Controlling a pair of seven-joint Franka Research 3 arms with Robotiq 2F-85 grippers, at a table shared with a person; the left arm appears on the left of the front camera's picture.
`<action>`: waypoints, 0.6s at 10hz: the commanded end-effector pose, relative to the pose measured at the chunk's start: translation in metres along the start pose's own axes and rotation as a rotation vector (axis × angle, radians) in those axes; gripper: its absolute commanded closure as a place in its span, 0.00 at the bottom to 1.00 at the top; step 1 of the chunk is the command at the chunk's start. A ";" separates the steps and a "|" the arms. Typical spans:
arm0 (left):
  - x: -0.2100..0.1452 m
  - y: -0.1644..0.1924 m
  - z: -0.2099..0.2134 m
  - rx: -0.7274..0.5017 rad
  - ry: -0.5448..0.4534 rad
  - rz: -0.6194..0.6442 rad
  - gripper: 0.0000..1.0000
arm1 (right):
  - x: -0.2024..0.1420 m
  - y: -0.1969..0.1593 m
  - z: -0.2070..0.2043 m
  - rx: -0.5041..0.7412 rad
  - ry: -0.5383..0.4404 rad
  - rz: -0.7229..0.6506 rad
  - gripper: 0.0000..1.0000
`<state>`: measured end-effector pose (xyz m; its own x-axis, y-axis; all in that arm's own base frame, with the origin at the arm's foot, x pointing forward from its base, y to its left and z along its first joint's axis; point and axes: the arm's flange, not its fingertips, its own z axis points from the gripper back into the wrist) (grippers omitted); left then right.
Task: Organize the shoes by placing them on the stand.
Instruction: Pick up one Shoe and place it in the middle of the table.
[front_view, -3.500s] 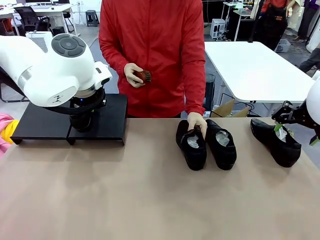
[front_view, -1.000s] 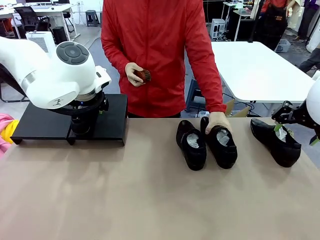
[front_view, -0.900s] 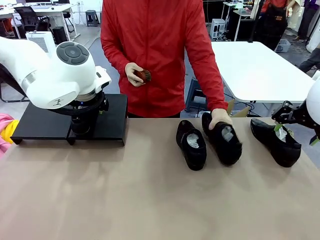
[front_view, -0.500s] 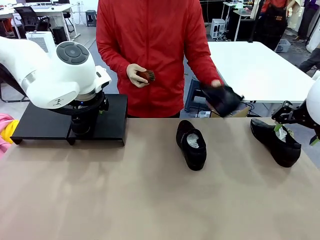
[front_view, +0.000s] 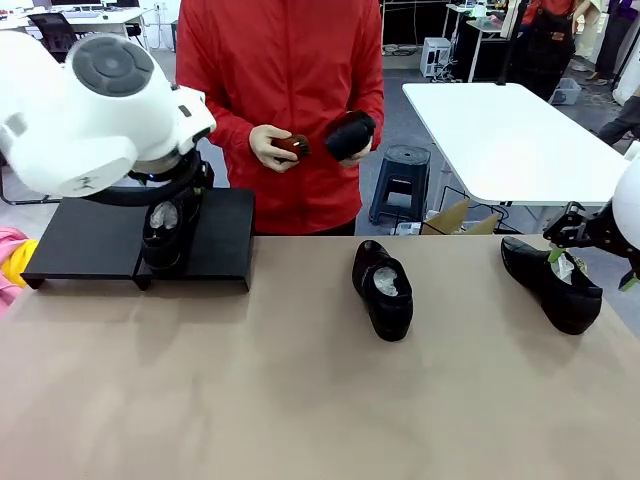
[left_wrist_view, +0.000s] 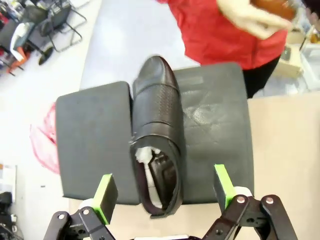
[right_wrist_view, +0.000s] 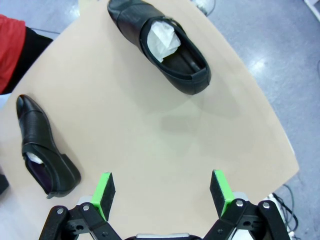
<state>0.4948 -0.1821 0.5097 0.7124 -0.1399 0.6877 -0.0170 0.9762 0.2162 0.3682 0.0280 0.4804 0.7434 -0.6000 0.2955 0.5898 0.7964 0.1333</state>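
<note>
Front view: the left arm (front_view: 90, 110) fills the upper left, above the stand (front_view: 95, 240) at the left of the table (front_view: 300, 400); one shoe (front_view: 163, 236) sits on the stand beneath the arm; a middle shoe (front_view: 383, 290) lies at the table's centre, a right-hand shoe (front_view: 552, 283) near the right edge; a person (front_view: 280, 60) in red holds a fourth shoe (front_view: 349, 134) and a brown brush (front_view: 292, 146) at chest height; left wrist view: the left gripper (left_wrist_view: 165, 189) is spread wide, its green pads either side of the heel of the shoe on the stand, clear of it, gripping nothing; that shoe lies along the seam between the stand's two sections, toe toward the top of the frame; right wrist view: the right gripper (right_wrist_view: 162, 186) is spread wide and empty over bare table; the right-hand shoe lies at upper centre, the middle shoe at lower left
</note>
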 end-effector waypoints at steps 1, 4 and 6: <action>-0.031 -0.005 0.036 -0.037 -0.016 -0.028 0.01 | 0.000 0.001 0.001 -0.001 -0.005 0.007 0.00; -0.059 -0.029 0.063 -0.185 0.211 -0.093 0.01 | 0.000 0.001 0.001 -0.001 -0.005 0.007 0.00; -0.077 -0.034 0.060 -0.243 0.456 -0.112 0.01 | 0.000 0.001 0.001 -0.001 -0.005 0.007 0.00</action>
<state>0.3964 -0.2328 0.4696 0.8914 -0.2086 0.4025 0.1951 0.9779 0.0747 0.3682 0.0281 0.4804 0.7435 -0.5999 0.2956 0.5897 0.7965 0.1333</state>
